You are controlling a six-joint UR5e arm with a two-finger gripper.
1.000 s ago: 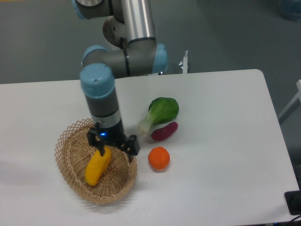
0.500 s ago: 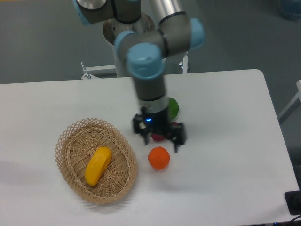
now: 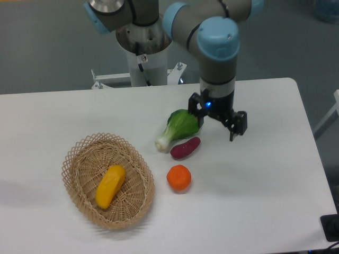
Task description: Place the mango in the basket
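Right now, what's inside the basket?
Only the mango, lying on the woven floor of the basket. The patch of weave directly under the mango is covered. The tool is away, empty.

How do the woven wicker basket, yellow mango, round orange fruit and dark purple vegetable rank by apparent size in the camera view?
1. Tan woven wicker basket, by far largest.
2. Yellow mango.
3. Dark purple oblong vegetable and round orange fruit: too alike to rank.
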